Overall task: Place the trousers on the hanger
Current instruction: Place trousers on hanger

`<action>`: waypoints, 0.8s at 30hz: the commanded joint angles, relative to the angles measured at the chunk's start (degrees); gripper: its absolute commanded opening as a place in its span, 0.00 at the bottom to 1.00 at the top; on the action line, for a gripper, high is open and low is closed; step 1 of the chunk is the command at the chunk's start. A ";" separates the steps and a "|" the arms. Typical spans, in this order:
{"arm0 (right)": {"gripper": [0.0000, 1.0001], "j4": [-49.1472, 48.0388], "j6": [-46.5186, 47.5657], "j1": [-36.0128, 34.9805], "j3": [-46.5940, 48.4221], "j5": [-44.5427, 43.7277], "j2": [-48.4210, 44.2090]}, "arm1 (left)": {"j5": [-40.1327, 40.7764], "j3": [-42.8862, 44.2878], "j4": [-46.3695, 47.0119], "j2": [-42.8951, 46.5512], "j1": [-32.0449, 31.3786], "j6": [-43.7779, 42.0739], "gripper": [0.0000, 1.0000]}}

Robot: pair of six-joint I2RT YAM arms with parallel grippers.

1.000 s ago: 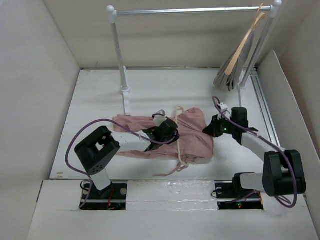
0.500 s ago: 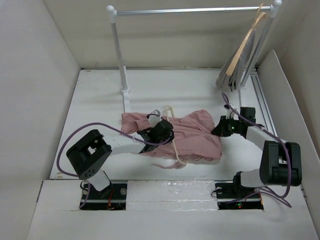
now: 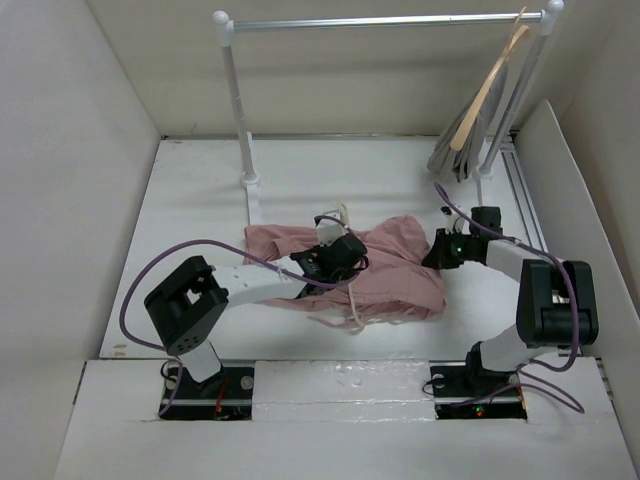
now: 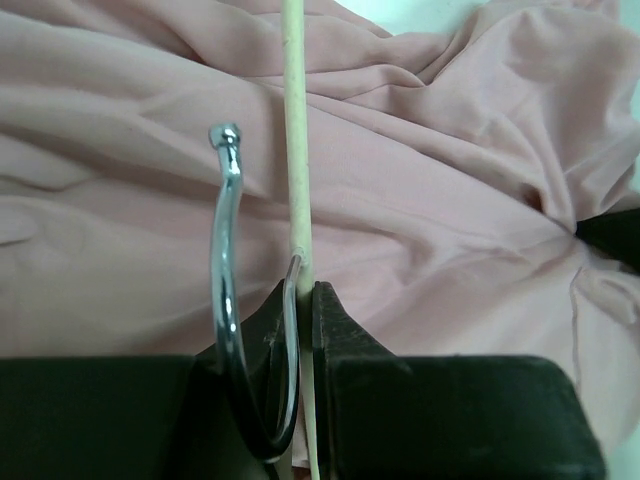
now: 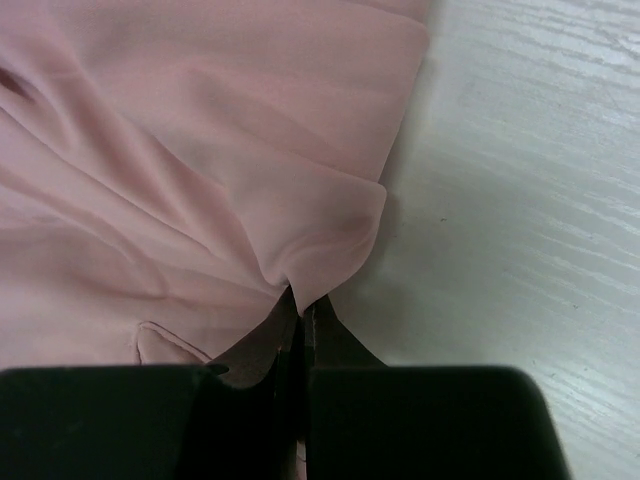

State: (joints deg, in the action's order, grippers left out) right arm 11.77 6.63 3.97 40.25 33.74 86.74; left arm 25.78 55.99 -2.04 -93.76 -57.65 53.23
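The dusty-pink trousers [image 3: 395,268] lie crumpled mid-table, and they fill the left wrist view [image 4: 450,170] and the left part of the right wrist view [image 5: 190,170]. The pale cream hanger [image 3: 353,300] lies across them; its thin rod [image 4: 296,150] and metal hook [image 4: 222,230] show up close. My left gripper [image 3: 343,250] [image 4: 303,290] is shut on the hanger's rod beside the hook. My right gripper [image 3: 438,252] [image 5: 302,303] is shut on a fold at the trousers' right edge, low over the white table [image 5: 520,180].
A white clothes rail [image 3: 380,20] spans the back on a post [image 3: 240,110] with a foot on the table. A tan wooden hanger with a grey garment [image 3: 468,130] hangs at its right end. White walls enclose the table; a track [image 3: 527,210] runs along the right.
The left gripper carried the hanger a little back and left over the trousers. The right gripper pulled the trousers' edge down and a little rightward.
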 commanded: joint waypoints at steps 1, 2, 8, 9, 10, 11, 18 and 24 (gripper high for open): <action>0.00 -2.72 1.63 1.21 3.69 -5.52 0.71 | 5.07 1.85 -7.27 -0.11 0.26 -8.84 0.00; 0.00 -2.11 1.72 1.22 5.00 -5.78 0.89 | 5.33 1.24 -7.36 0.15 0.26 -9.98 0.00; 0.00 -0.96 2.16 1.22 7.74 -6.49 2.03 | 4.54 -0.27 -6.84 1.73 0.26 -12.10 0.00; 0.00 -0.96 2.16 1.22 8.00 -6.66 2.29 | 4.46 -0.18 -6.75 1.65 0.26 -12.71 0.00; 0.00 -1.05 2.16 1.22 8.09 -6.58 2.90 | 4.37 0.09 -6.75 1.38 0.26 -12.98 0.00; 0.00 -0.79 2.16 0.70 8.18 -6.32 3.26 | 4.45 0.61 -6.92 1.21 0.26 -13.33 0.00; 0.41 -0.26 1.37 -1.24 6.34 -5.09 0.19 | 3.84 3.86 -7.18 2.79 0.26 -11.49 0.00; 0.86 6.32 2.24 -1.86 6.15 -4.56 -11.55 | 2.96 6.85 -7.54 4.46 0.26 -9.38 0.00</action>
State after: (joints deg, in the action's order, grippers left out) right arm 15.88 7.68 2.76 45.58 29.21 82.78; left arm 27.14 59.55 -8.10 -93.78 -57.65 43.57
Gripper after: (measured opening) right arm 0.846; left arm 0.032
